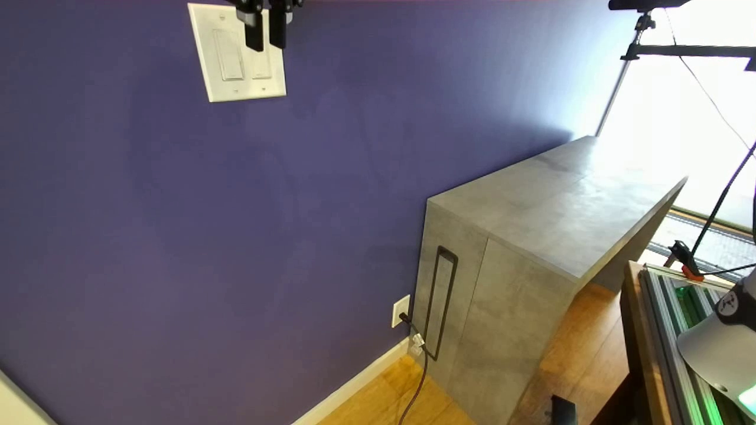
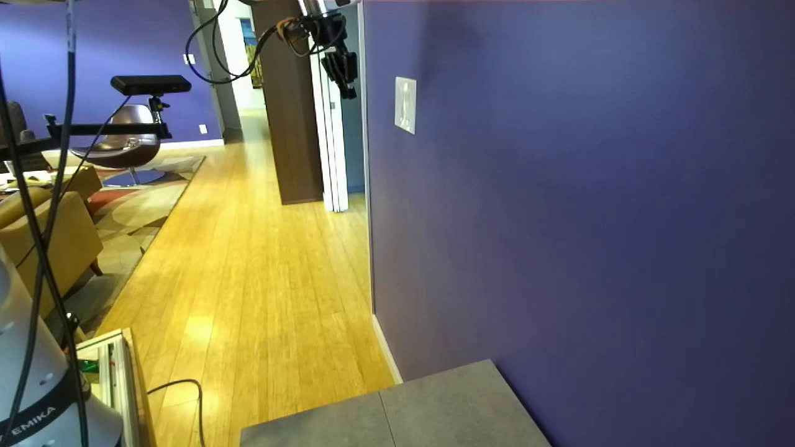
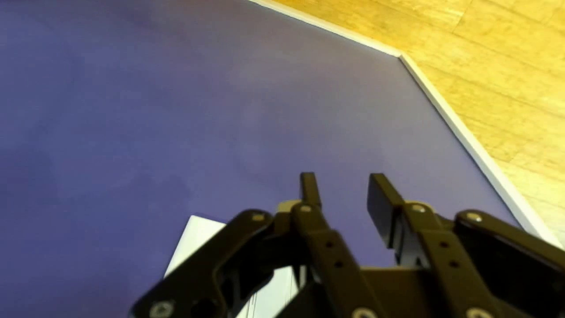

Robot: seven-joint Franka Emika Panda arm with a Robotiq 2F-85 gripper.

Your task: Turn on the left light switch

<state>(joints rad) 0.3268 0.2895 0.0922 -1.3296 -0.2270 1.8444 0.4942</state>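
The left light switch [image 1: 229, 55] is a tall white paddle in a white wall plate [image 1: 217, 90] on the purple wall, at the top of an exterior view. Its right-hand twin paddle [image 1: 260, 64] is partly hidden behind my gripper [image 1: 266, 45]. My gripper is open and empty, fingers pointing down, in front of the plate's right part. The plate [image 2: 405, 105] also shows side-on, with my gripper [image 2: 349, 94] left of it and apart from the wall. In the wrist view my gripper [image 3: 340, 174] has a gap between its fingertips; the plate [image 3: 196, 234] lies lower left, its paddles mostly hidden.
A grey desk [image 1: 531, 183] stands along the wall. A small white socket plate [image 1: 400, 311] with a black cable is low on the wall beside it. A camera [image 2: 151, 84] on a stand is in the room. White baseboard [image 3: 468, 141] edges the wooden floor.
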